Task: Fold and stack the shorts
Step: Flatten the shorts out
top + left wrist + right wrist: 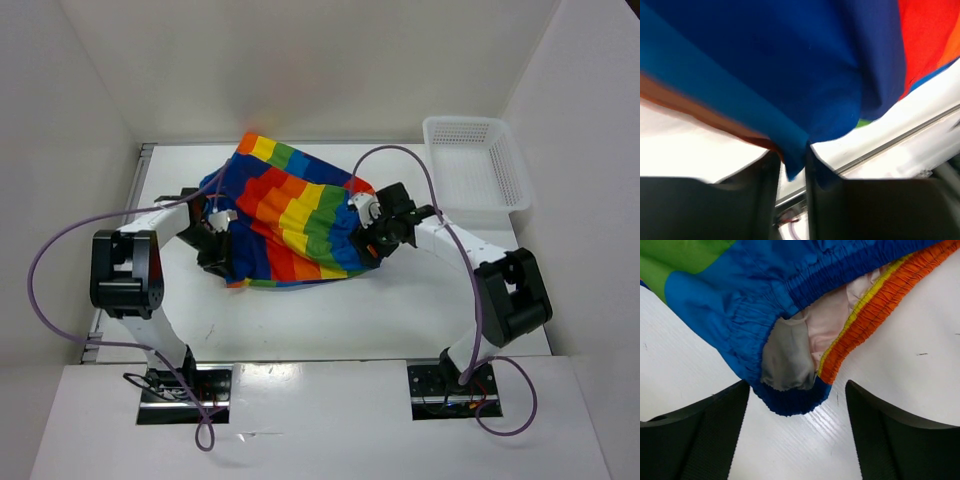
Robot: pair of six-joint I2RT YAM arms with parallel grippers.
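The rainbow shorts (290,215) lie bunched in the middle of the table, part of them lifted at the left. My left gripper (222,222) is shut on a blue fold of the shorts (795,150) and holds it up; the cloth hangs between the two fingers (765,200). My right gripper (372,232) is open at the shorts' right edge. In the right wrist view the elastic waistband corner (790,375), blue and orange with pale lining, reaches in between the spread fingertips.
A white lattice basket (478,170) stands at the back right corner. White walls close the table on the left, back and right. A metal rail (900,140) runs along the table's edge in the left wrist view. Purple cables loop beside both arms.
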